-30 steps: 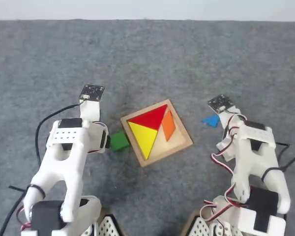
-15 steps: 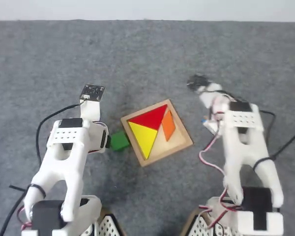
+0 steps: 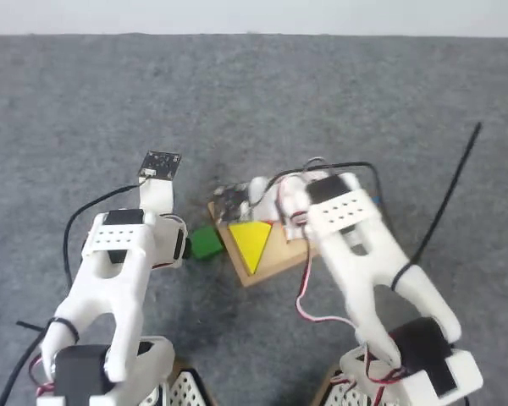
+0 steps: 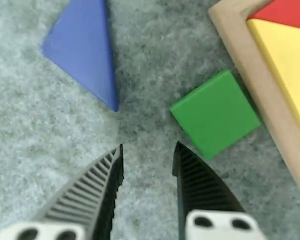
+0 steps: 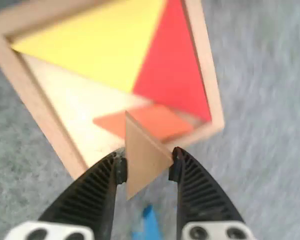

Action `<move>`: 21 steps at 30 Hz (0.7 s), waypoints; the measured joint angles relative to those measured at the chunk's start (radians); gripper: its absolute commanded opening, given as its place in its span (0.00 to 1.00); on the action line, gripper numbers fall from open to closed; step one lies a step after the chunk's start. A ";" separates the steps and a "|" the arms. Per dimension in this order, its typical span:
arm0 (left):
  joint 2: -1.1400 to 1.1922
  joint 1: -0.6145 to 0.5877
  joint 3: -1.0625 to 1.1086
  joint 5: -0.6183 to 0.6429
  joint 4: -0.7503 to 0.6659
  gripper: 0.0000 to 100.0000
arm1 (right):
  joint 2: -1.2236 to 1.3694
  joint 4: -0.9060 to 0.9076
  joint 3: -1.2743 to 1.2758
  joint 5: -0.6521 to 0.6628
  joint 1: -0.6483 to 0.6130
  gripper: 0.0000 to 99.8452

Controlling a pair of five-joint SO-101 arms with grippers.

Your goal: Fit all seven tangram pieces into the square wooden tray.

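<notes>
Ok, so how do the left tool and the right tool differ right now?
The left tool is open and empty; the right tool is shut on a tan triangle. The left one hangs over carpet beside the green square; the right one is at the tray's edge. Both point downward.

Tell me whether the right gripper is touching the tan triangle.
Touching. The right wrist view shows the tan triangle clamped in the right gripper, both inner finger faces pressed against its edges with no gap on either side.
</notes>
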 measured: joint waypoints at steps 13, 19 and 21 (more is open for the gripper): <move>0.000 0.000 0.000 0.000 0.000 0.15 | 0.264 -0.040 -0.164 -0.060 -0.124 0.16; 0.000 0.000 0.000 0.000 0.000 0.15 | 0.264 -0.040 -0.176 -0.121 -0.126 0.22; 0.000 0.000 0.000 0.000 0.000 0.15 | 0.264 -0.040 -0.176 -0.123 -0.126 0.22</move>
